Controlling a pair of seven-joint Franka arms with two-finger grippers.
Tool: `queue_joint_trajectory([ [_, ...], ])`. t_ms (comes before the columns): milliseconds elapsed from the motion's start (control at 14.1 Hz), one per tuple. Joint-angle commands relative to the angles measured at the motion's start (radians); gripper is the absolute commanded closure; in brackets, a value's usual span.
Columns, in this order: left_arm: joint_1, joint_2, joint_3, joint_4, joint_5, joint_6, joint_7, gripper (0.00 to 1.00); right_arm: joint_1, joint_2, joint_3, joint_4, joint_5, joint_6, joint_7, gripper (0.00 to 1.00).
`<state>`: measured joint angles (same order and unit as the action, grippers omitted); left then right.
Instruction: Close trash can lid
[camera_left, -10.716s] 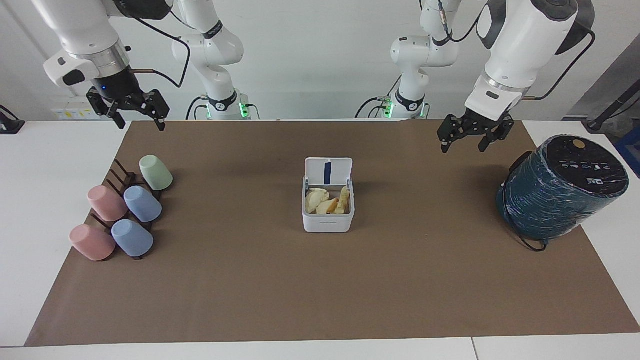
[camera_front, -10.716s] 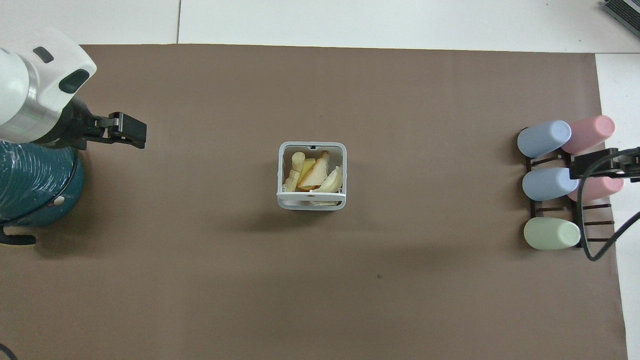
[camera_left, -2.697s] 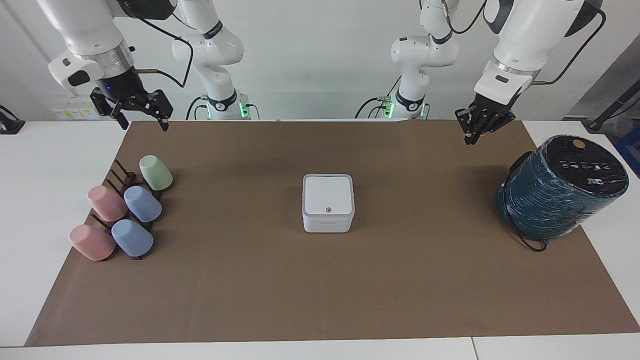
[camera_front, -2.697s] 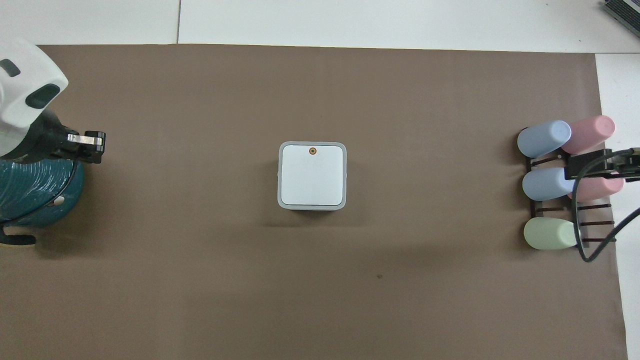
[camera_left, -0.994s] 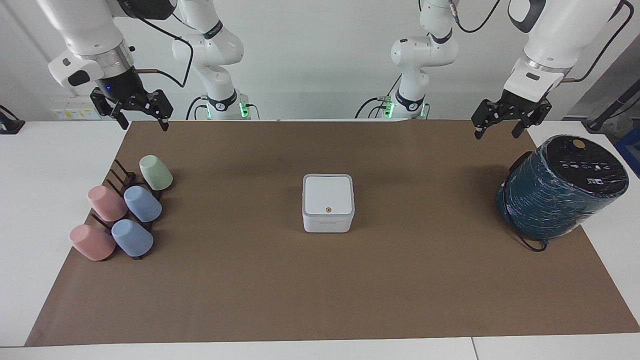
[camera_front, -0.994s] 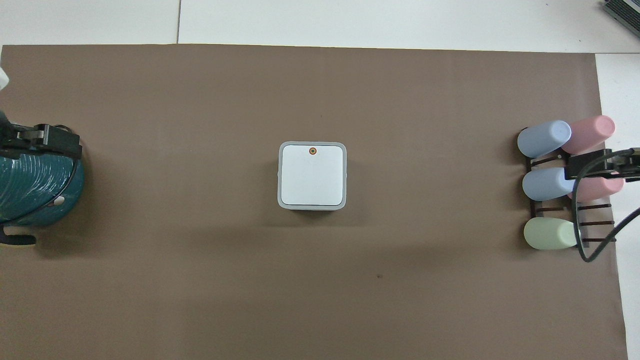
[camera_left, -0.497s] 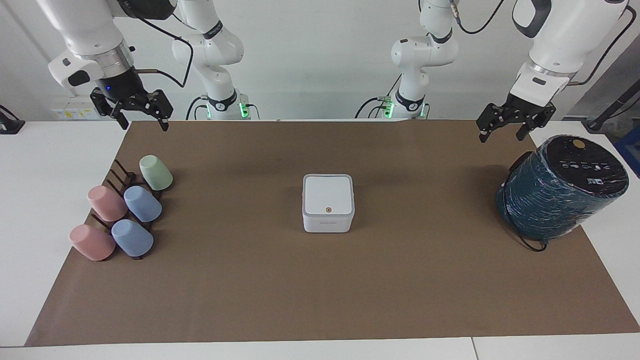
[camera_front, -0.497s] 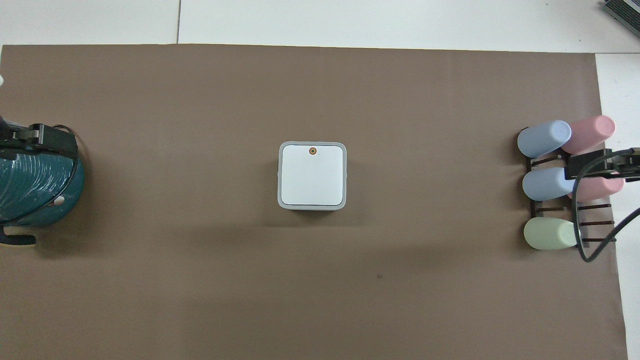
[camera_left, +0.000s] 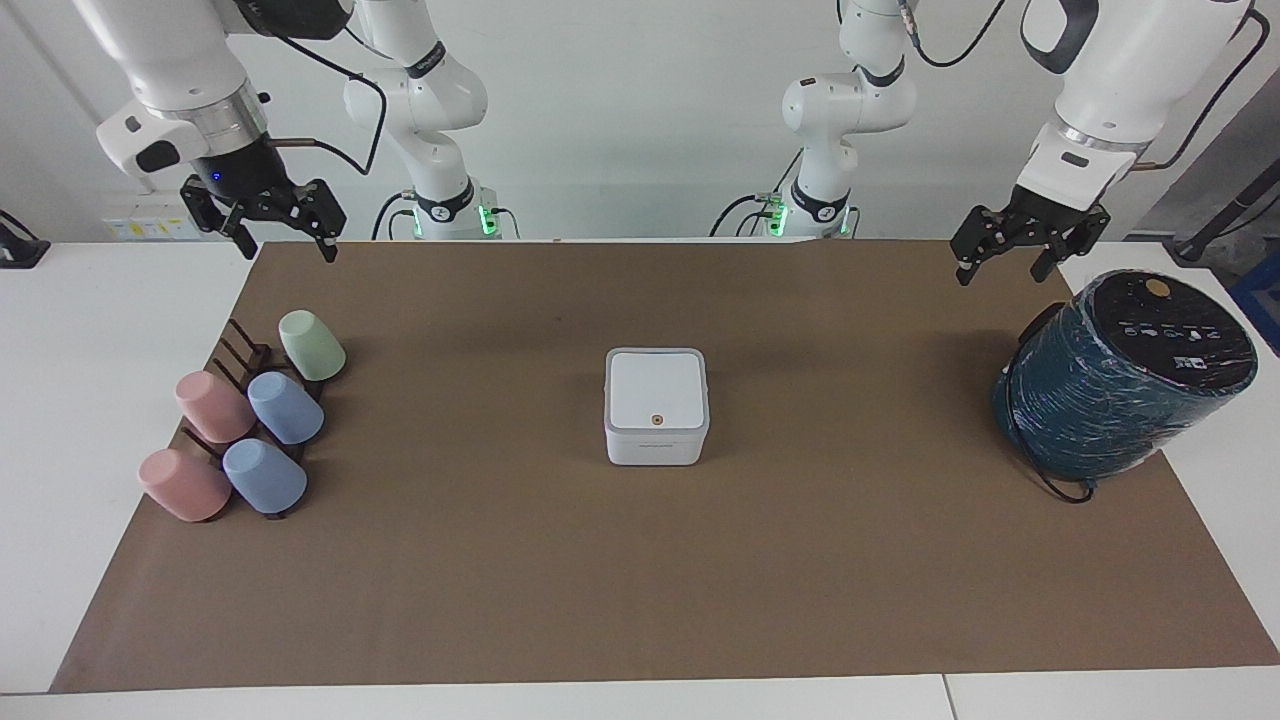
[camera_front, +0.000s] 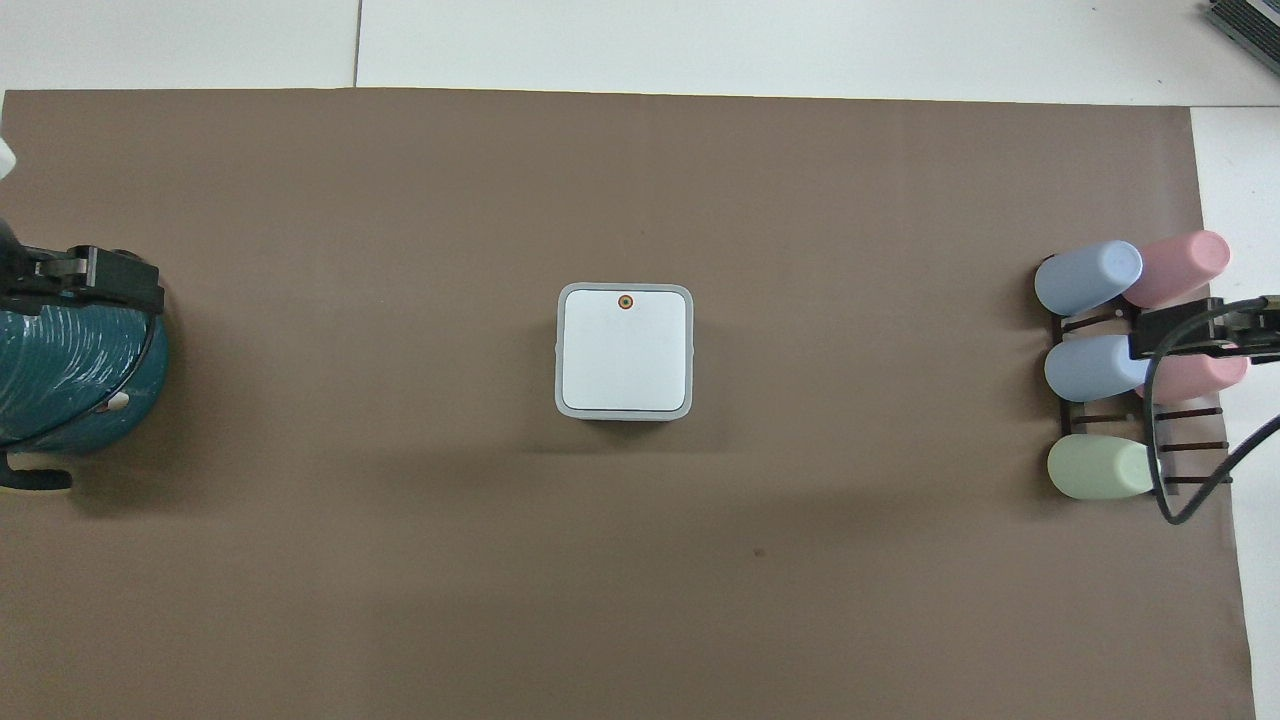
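Observation:
The small white square trash can (camera_left: 656, 440) (camera_front: 560, 400) stands in the middle of the brown mat. Its white lid (camera_left: 656, 390) (camera_front: 625, 355), with the orange dot on top, lies flat and closed on it. My left gripper (camera_left: 1003, 260) (camera_front: 110, 285) is open and empty, raised over the mat's edge near the teal cylinder. My right gripper (camera_left: 283, 240) (camera_front: 1195, 335) is open and empty, raised over the cup rack's end of the mat, and waits there.
A large dark teal wrapped cylinder (camera_left: 1115, 380) (camera_front: 60, 385) with a black top stands at the left arm's end. A dark rack with several pink, blue and green cups (camera_left: 285, 408) (camera_front: 1090, 365) lies at the right arm's end.
The lid, upright and open long ago, now lies closed. Over the last second the left gripper has barely shifted near the teal cylinder. The right arm has not moved.

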<state>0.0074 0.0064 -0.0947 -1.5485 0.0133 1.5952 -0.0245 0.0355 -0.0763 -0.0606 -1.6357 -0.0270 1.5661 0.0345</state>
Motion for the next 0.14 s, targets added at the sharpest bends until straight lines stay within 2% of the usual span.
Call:
queue_joint_trajectory([
  [0, -0.023, -0.026, -0.002, -0.025, -0.010, 0.012, -0.011, 0.00, -0.006, -0.007, 0.004, -0.007, -0.004, -0.003, -0.016, 0.00],
  [71, -0.026, -0.026, -0.008, -0.027, -0.010, 0.015, -0.011, 0.00, -0.006, -0.007, 0.004, -0.007, -0.004, -0.003, -0.016, 0.00],
])
